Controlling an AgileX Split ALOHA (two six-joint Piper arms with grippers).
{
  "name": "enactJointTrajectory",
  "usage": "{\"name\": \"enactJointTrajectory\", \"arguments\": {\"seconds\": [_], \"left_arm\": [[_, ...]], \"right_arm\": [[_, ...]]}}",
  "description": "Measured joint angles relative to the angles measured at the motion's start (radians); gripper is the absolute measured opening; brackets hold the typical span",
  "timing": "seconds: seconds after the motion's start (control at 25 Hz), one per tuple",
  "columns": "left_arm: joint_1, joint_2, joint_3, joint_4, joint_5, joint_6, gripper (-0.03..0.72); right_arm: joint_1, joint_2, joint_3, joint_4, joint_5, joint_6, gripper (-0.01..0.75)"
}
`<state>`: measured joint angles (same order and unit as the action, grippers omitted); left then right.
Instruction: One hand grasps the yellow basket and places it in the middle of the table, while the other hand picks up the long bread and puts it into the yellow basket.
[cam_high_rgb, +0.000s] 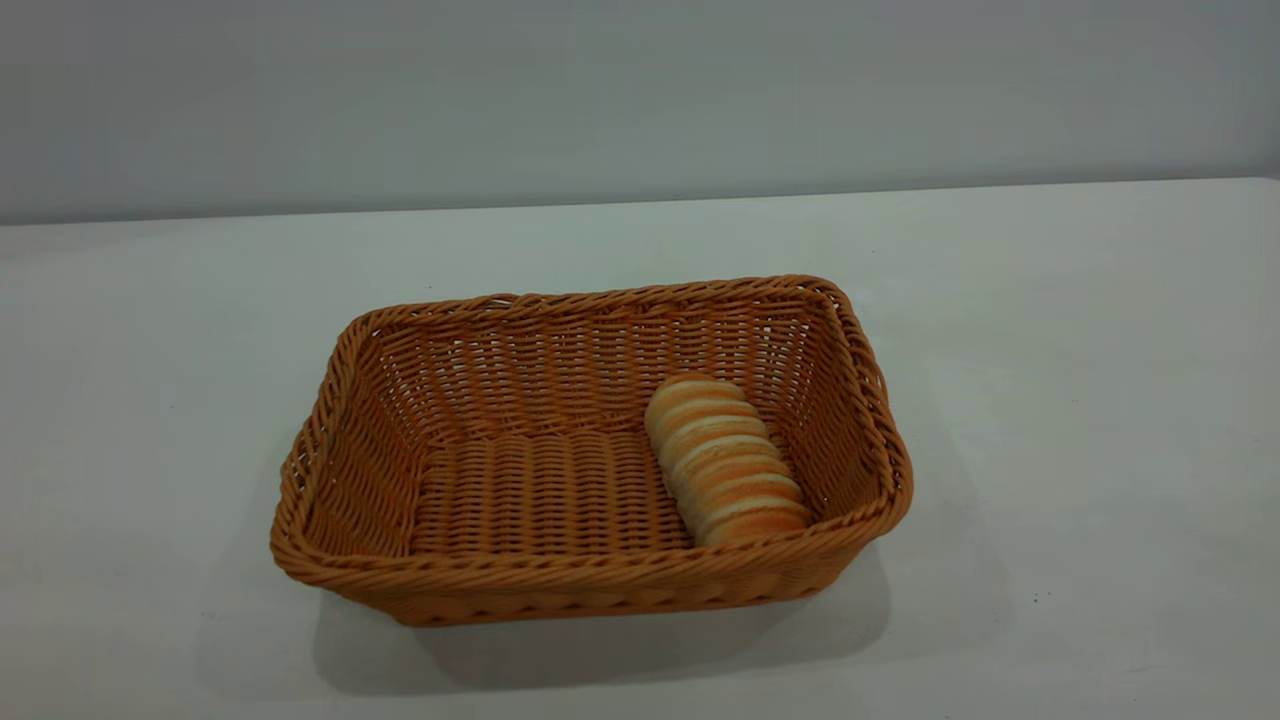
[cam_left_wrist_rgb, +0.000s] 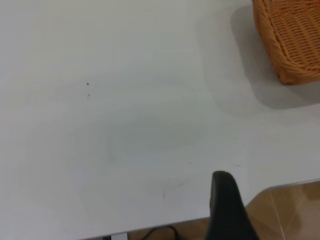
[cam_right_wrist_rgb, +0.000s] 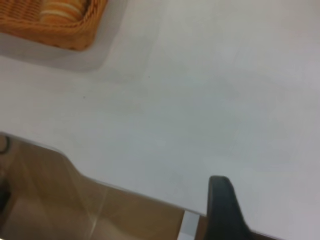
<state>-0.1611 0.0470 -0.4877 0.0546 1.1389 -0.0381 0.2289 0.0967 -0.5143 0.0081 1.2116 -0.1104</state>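
No readable text, label, brand, number or sign anywhere in any of the three views

My exterior camera looks down at the worktop (cam_high_rgb: 1050, 400) from nearby, while my 2 wrist cameras view its edges, sharing the yellow basket (cam_high_rgb: 590, 590).

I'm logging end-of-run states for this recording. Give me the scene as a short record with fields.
basket: yellow basket upright on the table, about mid-table
bread: long bread lying inside the basket at its right end, beside the right wall
left gripper: only one dark finger in view, over the table's edge, away from the basket
right gripper: likewise, one finger shows, clear of the basket
held: nothing visible
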Motion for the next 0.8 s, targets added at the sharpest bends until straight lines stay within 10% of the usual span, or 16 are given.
{"name": "enactJointTrajectory", "arguments": {"seconds": [0.8], "left_arm": [[0.0,0.0,0.0,0.0,0.0,0.0,0.505]], "right_arm": [[0.0,-0.008,0.042,0.025,-0.076,0.012,0.499]]}}
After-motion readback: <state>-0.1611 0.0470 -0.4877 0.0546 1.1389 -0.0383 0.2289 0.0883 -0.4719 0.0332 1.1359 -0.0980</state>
